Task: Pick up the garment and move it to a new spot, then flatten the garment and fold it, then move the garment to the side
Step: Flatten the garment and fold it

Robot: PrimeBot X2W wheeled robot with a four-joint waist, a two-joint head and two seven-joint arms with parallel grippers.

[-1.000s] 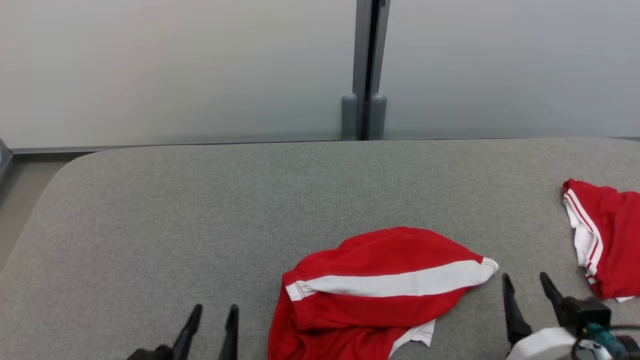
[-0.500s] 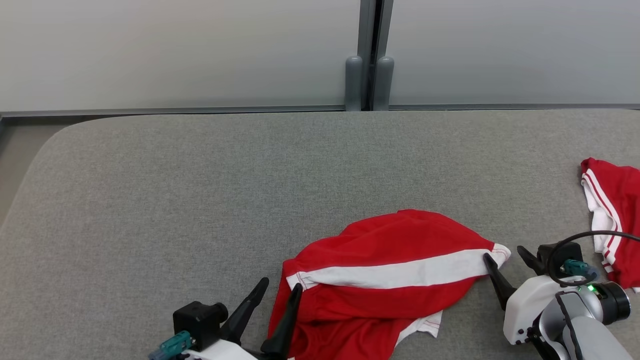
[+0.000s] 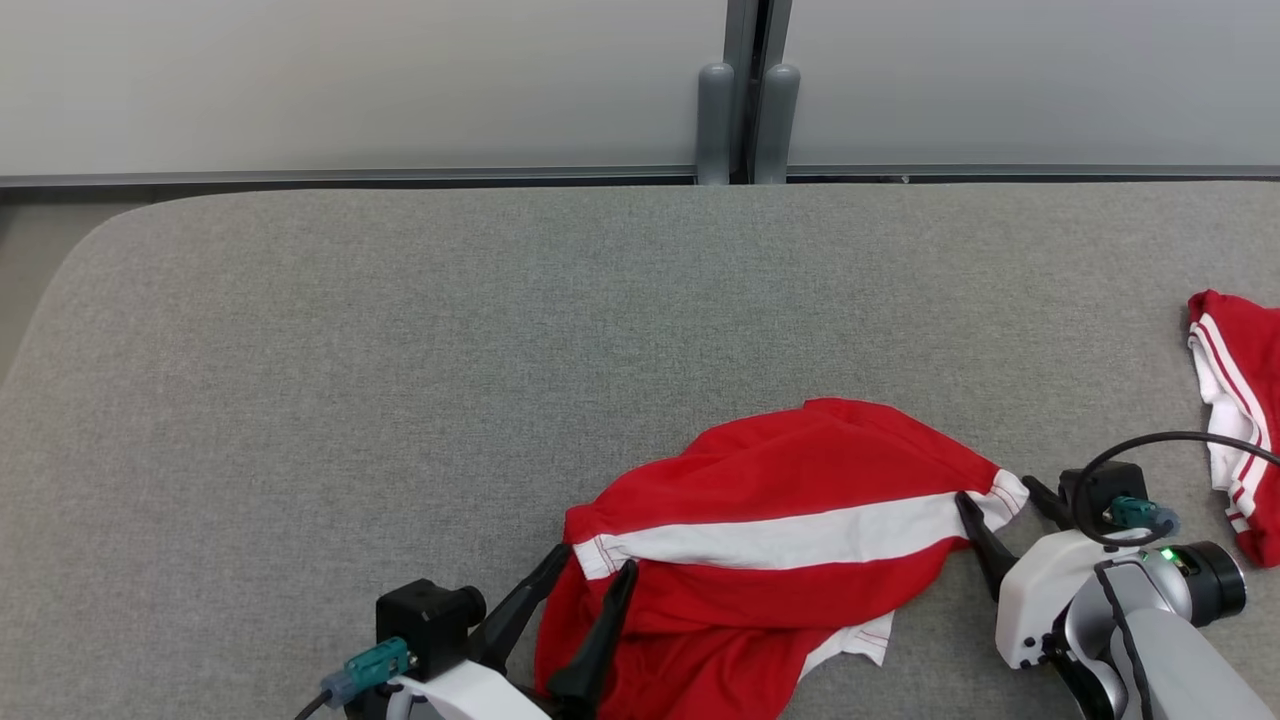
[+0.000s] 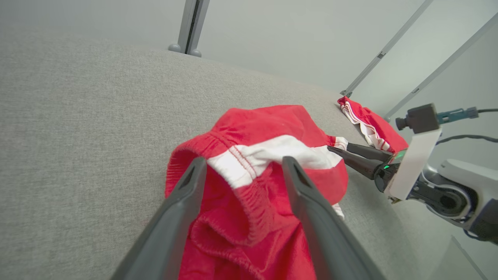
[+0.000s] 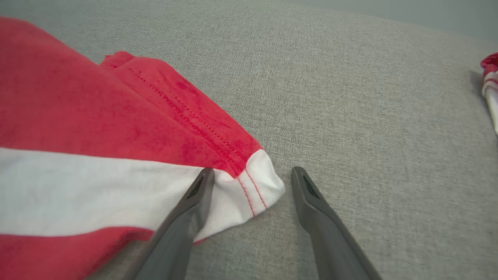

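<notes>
- Garment point(image 3: 790, 520): red shorts with a white stripe point(image 3: 800, 537), lying crumpled on the grey table point(image 3: 400, 350), at the near edge and right of centre in the head view. The stripe runs across the heap from left to right. The lower part is bunched into folds, and a white-edged flap sticks out underneath.
- Left gripper point(image 3: 595, 557): at the garment's left end. Its fingers are spread wide and nothing is pinched. In the left wrist view the gathered waistband point(image 4: 249, 202) and the stripe's stitched end sit in the gap between the two fingers. The tips are at cloth level; I cannot tell whether they touch it.
- Right gripper point(image 3: 995, 490): at the garment's right end, also spread and holding nothing. In the right wrist view the white hem corner point(image 5: 258, 182) lies between the fingers. One fingertip lies over the stripe just inside the hem stitching, and the other is over bare table just beside the corner.
- Second garment point(image 3: 1240, 400): red and white, at the table's far right edge, well apart from the first and cut off by the frame.
</notes>
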